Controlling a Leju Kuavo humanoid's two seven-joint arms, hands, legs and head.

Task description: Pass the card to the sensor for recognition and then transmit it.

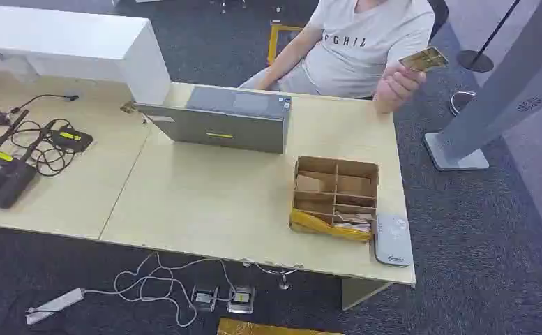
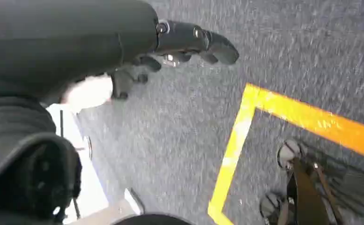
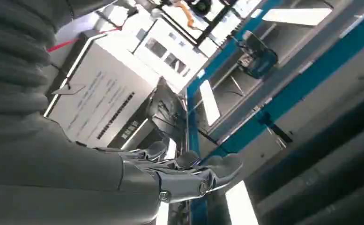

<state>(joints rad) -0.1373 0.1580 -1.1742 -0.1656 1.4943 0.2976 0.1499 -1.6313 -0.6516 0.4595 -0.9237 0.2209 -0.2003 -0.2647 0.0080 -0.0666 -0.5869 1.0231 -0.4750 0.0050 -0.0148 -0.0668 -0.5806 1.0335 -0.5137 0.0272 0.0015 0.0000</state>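
While a person's hand [image 1: 395, 85] holds the card [image 1: 425, 59] above the worktop's [image 1: 205, 202] far edge, your left hand [image 2: 170, 51] hangs over carpet, fingers loosely spread, empty; your right hand [image 3: 184, 171] points upward, likewise empty.

I read only part of the lettering on the person's white T-shirt [image 1: 365, 43]: something like "GHIL". The print on the white panel [image 3: 100, 101] is too blurred for me.
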